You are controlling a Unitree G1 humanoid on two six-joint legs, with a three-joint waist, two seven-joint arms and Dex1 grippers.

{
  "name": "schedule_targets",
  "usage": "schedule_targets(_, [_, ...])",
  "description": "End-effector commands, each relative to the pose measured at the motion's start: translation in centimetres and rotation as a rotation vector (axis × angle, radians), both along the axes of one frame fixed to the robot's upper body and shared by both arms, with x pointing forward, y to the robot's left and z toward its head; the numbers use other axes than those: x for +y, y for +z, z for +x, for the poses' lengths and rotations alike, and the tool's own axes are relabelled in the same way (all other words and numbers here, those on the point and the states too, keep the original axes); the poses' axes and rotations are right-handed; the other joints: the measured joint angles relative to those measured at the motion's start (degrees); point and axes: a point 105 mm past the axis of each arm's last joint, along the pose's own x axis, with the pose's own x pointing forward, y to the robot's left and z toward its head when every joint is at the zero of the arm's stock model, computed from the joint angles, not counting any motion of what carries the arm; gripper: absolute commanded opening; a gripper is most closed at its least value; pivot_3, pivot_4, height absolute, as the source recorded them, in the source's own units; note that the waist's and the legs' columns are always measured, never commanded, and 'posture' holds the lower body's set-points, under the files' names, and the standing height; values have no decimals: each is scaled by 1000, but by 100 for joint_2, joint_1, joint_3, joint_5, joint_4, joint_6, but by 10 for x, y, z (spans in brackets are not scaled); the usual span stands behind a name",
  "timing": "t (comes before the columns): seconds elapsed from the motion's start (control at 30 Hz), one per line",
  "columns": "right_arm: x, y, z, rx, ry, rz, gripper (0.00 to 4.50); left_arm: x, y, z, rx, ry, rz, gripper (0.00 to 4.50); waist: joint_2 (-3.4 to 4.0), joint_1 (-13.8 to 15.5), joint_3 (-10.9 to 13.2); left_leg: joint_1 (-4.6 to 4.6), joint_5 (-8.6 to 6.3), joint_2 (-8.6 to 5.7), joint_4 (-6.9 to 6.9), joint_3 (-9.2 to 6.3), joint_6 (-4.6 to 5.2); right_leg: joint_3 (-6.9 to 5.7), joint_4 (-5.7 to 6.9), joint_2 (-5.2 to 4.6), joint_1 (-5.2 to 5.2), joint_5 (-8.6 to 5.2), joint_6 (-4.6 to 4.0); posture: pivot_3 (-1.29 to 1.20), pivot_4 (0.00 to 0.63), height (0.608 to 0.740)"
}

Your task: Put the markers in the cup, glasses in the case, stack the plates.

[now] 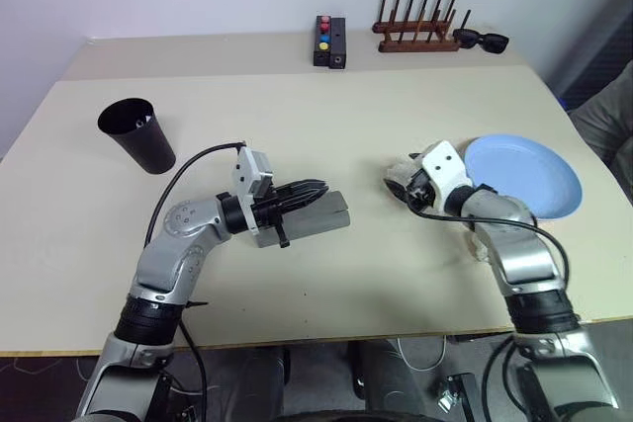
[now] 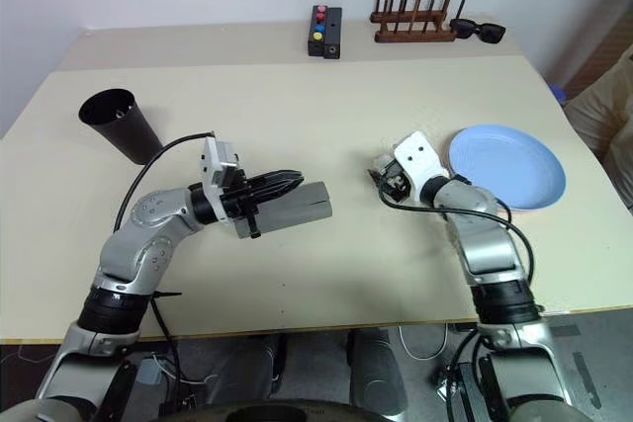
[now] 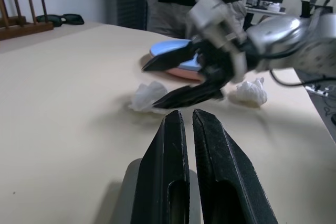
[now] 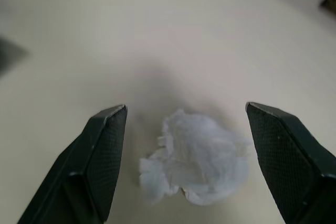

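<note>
Held the shut left gripper (image 1: 315, 190) above the grey case; spread right gripper (image 4: 186, 129) wide over a tissue wad (image 4: 197, 163), probably to clear it.

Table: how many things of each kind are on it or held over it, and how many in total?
Cup: 1
Case: 1
Plates: 2
Crumpled tissues: 2
Button box: 1
Wooden rack: 1
Sunglasses: 1
Total: 9

Beige table (image 1: 326, 126) carries cup (image 1: 138, 133), case (image 2: 297, 203) (grey), plates (image 1: 524, 175)
</note>
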Motion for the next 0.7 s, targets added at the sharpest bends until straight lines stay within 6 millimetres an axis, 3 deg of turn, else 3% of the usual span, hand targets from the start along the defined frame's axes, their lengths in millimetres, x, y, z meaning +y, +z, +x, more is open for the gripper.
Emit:
schedule_targets(0.03, [-8,0,10,-12,-62,-16,3429,3,12,-4,-44,9,-14,260,0,-4,0,0,0,0,-2,0,0,0,-2,0,0,0,1,0,150,739])
schedule_targets(0.1, [-11,-2,11,-7,-77,-21,2789,4,12,-4,-42,15,-15,260,0,-13,0,-1,0,0,-3,1,0,0,-5,0,0,3,5,0,150,739])
schedule_targets(0.27, [-12,4,10,-33,-76,-27,220,3,12,-6,-34,15,-17,260,0,-21,0,0,0,0,-3,0,0,0,-3,0,0,5,8,0,150,739])
schedule_targets(0.3, [-12,10,8,-56,-73,-27,48,3,12,-6,-33,13,-18,260,0,-23,0,0,0,0,-3,0,0,0,-3,0,0,5,8,0,150,739])
schedule_targets(0.43, [-27,40,2,-168,-117,-50,48,1,12,-5,-31,5,-19,260,1,-19,1,0,0,0,-4,0,0,0,-3,0,-1,7,12,0,150,739])
schedule_targets(0.5, [-46,57,-2,-211,-183,-66,48,1,11,-6,-26,-2,-19,260,1,-3,1,-1,0,0,-3,1,0,0,-5,0,0,6,11,0,150,739])
schedule_targets(0.57, [-74,67,-7,-234,-279,-95,48,-2,11,-6,-21,-15,-19,260,1,12,0,-3,0,-1,-1,0,0,0,-6,0,0,1,4,0,150,739])
schedule_targets(0.7, [-128,62,-22,-191,-448,-167,48,-10,13,-5,-22,-39,-23,260,-1,20,0,-3,0,-1,-1,0,0,-1,-14,-1,8,1,2,0,150,739])
